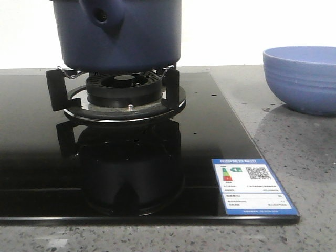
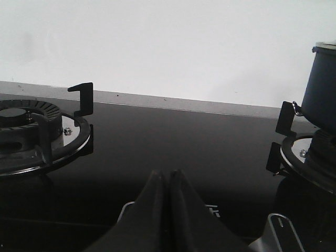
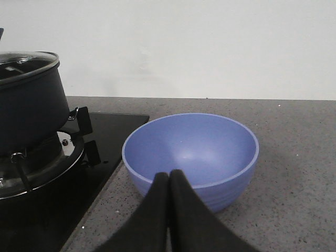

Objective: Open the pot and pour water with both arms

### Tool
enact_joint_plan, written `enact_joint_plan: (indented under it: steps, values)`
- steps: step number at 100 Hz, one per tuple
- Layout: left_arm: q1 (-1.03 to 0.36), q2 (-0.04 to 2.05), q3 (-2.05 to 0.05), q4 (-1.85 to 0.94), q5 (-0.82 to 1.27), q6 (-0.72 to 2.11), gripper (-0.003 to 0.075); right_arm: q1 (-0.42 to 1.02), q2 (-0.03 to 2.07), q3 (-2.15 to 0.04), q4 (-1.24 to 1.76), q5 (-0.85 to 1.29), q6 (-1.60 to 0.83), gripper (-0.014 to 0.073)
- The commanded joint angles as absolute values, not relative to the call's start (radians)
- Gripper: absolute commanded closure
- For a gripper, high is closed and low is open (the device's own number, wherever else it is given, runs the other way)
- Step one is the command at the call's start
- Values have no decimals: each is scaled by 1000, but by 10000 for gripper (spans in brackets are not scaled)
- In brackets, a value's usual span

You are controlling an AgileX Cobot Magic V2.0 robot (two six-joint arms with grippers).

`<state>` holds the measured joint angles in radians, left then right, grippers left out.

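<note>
Periwinkle bowl (image 1: 303, 79) on countertop (image 1: 294, 157) beside hob (image 1: 220, 126)

1. The left gripper (image 2: 168, 181) has two matte black fingers, broad at the base and narrowing to slim tips.
2. Beside its fingers sit pale grey metal brackets (image 2: 282, 231) with rounded edges, one bearing a small light mark.
3. The right gripper (image 3: 168, 181) shows the same black, smooth, wedge-shaped fingers.
</note>
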<state>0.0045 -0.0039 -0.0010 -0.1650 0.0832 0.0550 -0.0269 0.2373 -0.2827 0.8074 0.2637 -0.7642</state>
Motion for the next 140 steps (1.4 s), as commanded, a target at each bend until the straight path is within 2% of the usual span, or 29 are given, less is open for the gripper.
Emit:
enact_joint_plan:
  steps: [1,15,22,23,24,30,34,70,75,78,95,140]
  values:
    - [-3,-32,33,-169,-5,53,741,-25,249,-312,824,205,-775,655]
    - [-3,-32,33,-169,-5,53,741,-25,255,-311,698,183,-728,655]
    - [-3,-32,33,-169,-5,53,741,-25,266,-303,410,139,-484,655]
    - [-3,-32,33,-169,-5,53,741,-25,265,-299,371,131,-376,655]
    - [-3,-32,33,-169,-5,53,741,-25,267,-297,291,131,-376,655]
    - [-3,-32,33,-169,-5,53,741,-27,266,-278,0,107,-35,655]
    - [-3,-32,33,-169,-5,53,741,-29,259,-263,-92,104,46,655]
    - [-3,-32,33,-169,-5,53,741,-30,-31,2,-83,67,54,655]
    - [-3,-32,33,-169,-5,53,741,-32,-28,39,-77,16,54,655]
    - [-3,-32,33,-169,-5,53,741,-32,-26,33,-77,80,54,655]
    - [-3,-30,33,-169,-5,53,741,-39,-28,35,-88,122,52,655]
    - [-3,-30,33,-169,-5,53,741,-39,-28,33,-88,115,52,655]
